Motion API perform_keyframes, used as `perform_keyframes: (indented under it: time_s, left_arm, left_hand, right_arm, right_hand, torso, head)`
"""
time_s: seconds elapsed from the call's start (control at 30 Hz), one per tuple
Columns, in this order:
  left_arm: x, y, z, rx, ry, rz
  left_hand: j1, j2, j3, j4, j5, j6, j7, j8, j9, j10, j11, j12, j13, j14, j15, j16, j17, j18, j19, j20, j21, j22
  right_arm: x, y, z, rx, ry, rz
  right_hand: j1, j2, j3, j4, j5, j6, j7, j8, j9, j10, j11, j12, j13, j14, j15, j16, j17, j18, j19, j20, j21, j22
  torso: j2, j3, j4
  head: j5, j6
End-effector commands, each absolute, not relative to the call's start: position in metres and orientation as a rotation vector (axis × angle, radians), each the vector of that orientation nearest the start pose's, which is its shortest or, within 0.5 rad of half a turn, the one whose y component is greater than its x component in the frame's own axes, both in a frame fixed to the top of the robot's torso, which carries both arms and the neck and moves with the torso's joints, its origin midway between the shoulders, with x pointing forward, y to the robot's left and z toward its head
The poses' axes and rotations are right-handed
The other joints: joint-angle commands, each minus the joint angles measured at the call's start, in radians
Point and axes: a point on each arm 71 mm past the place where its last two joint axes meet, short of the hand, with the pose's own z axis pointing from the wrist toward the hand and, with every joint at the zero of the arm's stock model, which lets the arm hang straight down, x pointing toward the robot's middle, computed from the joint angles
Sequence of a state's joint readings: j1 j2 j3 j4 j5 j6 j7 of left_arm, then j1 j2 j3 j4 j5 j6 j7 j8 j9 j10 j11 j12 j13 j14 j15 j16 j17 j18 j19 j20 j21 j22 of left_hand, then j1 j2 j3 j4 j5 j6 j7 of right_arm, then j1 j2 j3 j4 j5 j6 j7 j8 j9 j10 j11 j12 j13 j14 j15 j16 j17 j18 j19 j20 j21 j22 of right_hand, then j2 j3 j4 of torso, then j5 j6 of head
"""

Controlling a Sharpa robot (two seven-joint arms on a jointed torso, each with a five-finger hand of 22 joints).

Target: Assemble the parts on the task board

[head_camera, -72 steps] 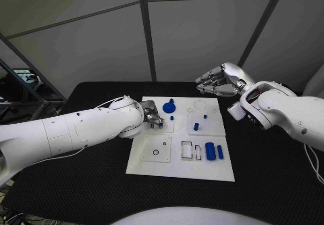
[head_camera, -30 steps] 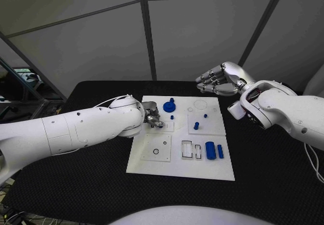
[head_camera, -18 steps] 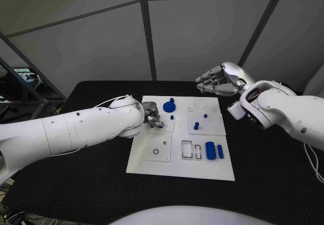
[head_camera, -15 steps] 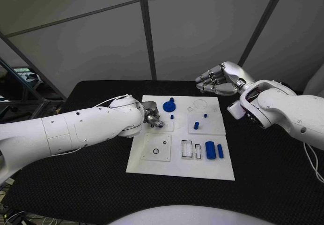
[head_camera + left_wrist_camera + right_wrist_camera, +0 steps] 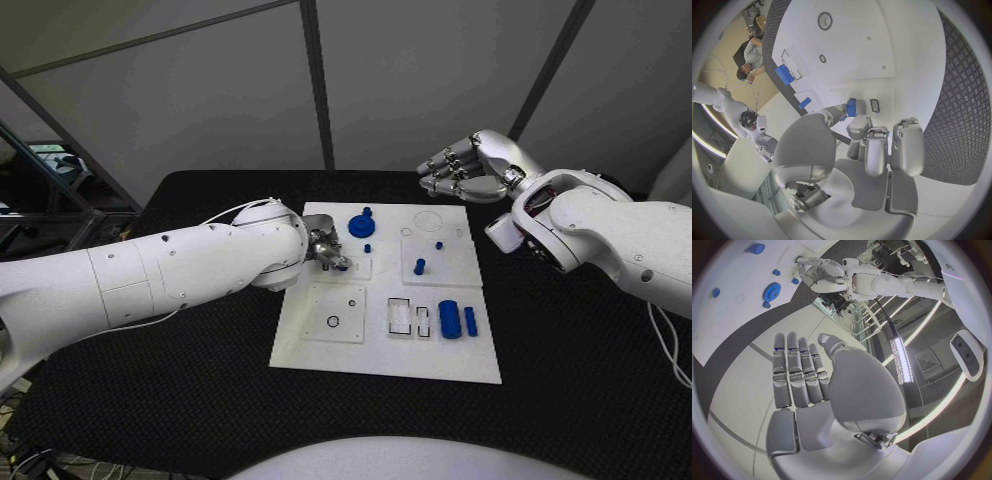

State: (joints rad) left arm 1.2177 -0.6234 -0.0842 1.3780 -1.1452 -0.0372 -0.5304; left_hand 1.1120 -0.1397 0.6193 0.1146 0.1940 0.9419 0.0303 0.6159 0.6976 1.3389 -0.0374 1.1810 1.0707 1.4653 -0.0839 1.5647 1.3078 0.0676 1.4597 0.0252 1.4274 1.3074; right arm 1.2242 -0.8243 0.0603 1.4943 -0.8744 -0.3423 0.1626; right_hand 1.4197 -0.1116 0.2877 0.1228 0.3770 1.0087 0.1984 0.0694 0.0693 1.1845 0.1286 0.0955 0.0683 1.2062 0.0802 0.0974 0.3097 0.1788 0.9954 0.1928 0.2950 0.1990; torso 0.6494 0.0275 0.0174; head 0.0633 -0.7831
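My left robot hand point(image 5: 326, 252) pinches a small blue part point(image 5: 851, 107) low over the task board point(image 5: 387, 362), poised to seat it, while my right robot hand point(image 5: 464, 170) waits open beyond.

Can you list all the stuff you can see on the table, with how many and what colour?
task board: one, white, in the middle of the black table.
table: one, black, under the board.
gear-shaped part: one, blue, near the board's far edge.
small pegs: at least four, blue, standing in the board's far half.
cylinders: two, blue, lying side by side at the board's right edge, the left one thicker.
small part: one, blue, pinched in the left hand's fingertips just above the board.
left hand: one, silver, over the board's far left part.
right hand: one, silver, raised beyond the board's far right corner, fingers apart, holding nothing.
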Motion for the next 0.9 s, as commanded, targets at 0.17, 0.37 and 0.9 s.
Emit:
perform_keyframes:
  time_s: [0.17, 0.37, 0.9]
  left_arm:
    - [0.5018, 0.1512, -0.2331, -0.175, 2.208, -0.405]
    - [0.5027, 0.1517, -0.2325, -0.183, 2.201, -0.406]
    - [0.5041, 0.1519, -0.2325, -0.18, 2.206, -0.402]
  left_hand:
    - [-0.018, 0.036, 0.113, -0.092, 0.007, 0.014, -0.001, 0.005, 0.002, 0.013, -0.002, 0.012, 0.01, 0.105, -0.006, 0.006, 0.263, -0.022, 0.009, -0.002, 0.01, 0.077]
    - [-0.031, 0.048, 0.119, -0.088, 0.007, 0.018, -0.002, 0.007, 0.002, 0.016, -0.003, 0.017, 0.016, 0.105, -0.007, 0.006, 0.263, -0.023, 0.011, -0.003, 0.013, 0.081]
    - [-0.088, 0.052, 0.11, -0.071, -0.017, 0.028, -0.006, 0.008, 0.001, 0.022, -0.005, 0.027, 0.026, 0.105, -0.008, 0.006, 0.263, -0.024, 0.014, -0.004, 0.016, 0.088]
  right_arm:
    - [0.5054, -0.1966, -0.1295, 0.27, 1.525, 1.144]
    - [0.5056, -0.1971, -0.1296, 0.27, 1.526, 1.143]
    - [0.5057, -0.1973, -0.1298, 0.27, 1.527, 1.142]
  right_hand:
    - [0.005, 0.0, 0.005, -0.003, 0.004, 0.006, 0.001, 0.001, 0.001, 0.002, 0.0, 0.004, -0.002, 0.007, 0.0, -0.005, -0.002, 0.004, 0.008, -0.003, -0.005, -0.001]
    - [0.006, 0.0, 0.007, -0.004, 0.005, 0.006, 0.001, 0.002, 0.001, 0.002, 0.0, 0.004, -0.002, 0.007, 0.0, -0.005, -0.002, 0.004, 0.008, -0.004, -0.005, -0.002]
    - [0.007, 0.0, 0.008, -0.005, 0.006, 0.006, 0.001, 0.002, 0.001, 0.002, 0.0, 0.004, -0.002, 0.008, 0.0, -0.005, -0.002, 0.004, 0.009, -0.004, -0.006, -0.002]
  torso:
    - [0.0, -0.0003, 0.0005]
    - [-0.001, -0.0009, 0.0005]
    - [0.0, -0.0013, 0.0006]
  head:
    - [0.0, -0.001]
    - [0.0, -0.003]
    - [-0.003, -0.003]
